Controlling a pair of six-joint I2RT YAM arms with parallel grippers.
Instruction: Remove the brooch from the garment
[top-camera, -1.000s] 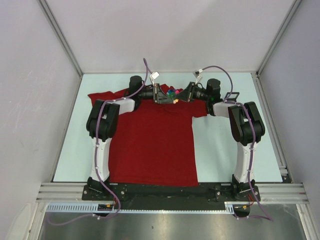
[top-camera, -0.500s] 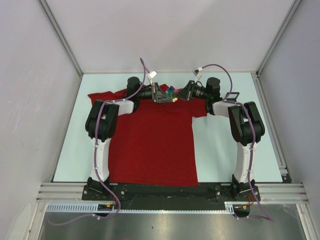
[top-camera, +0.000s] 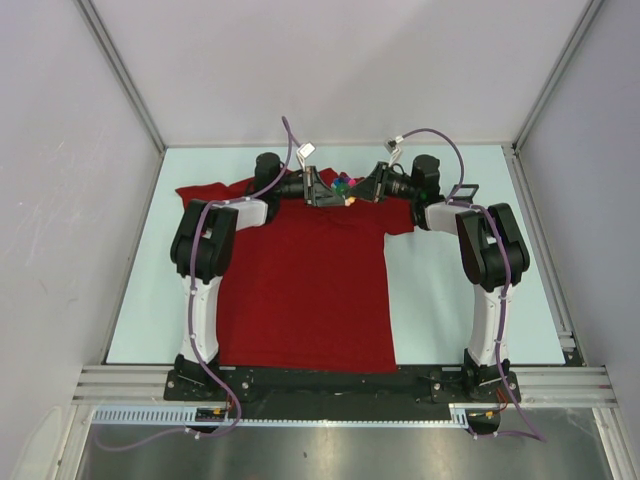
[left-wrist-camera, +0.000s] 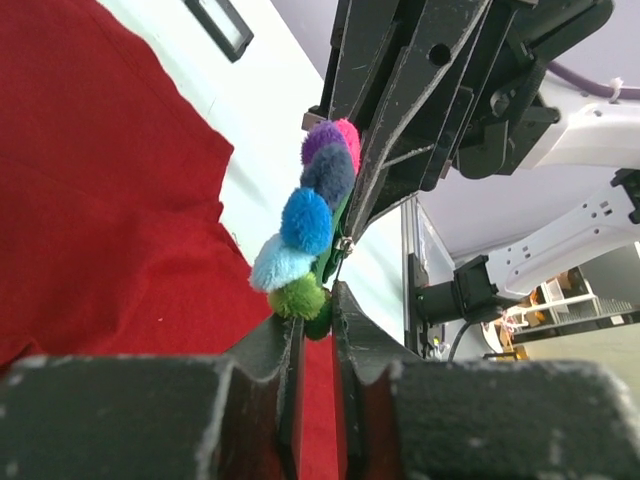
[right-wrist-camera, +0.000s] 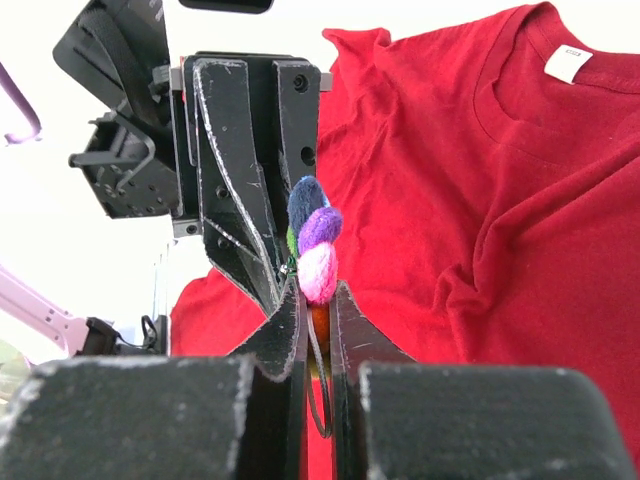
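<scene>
The white-and-black left arm (top-camera: 205, 240) reaches far forward from its base, elbow raised, its forearm turned inward toward the centre. The white-and-black right arm (top-camera: 490, 245) mirrors it, likewise stretched out and bent inward. Their wrists point at each other, so the black two-finger left gripper (top-camera: 335, 192) and the black two-finger right gripper (top-camera: 360, 190) meet tip to tip at the far middle. Each wrist view shows its own fingers drawn nearly together, only a thin slit between them, pinching the brooch (left-wrist-camera: 305, 225), a cluster of fuzzy coloured balls, from opposite sides, with the other gripper's fingers facing close in front
</scene>
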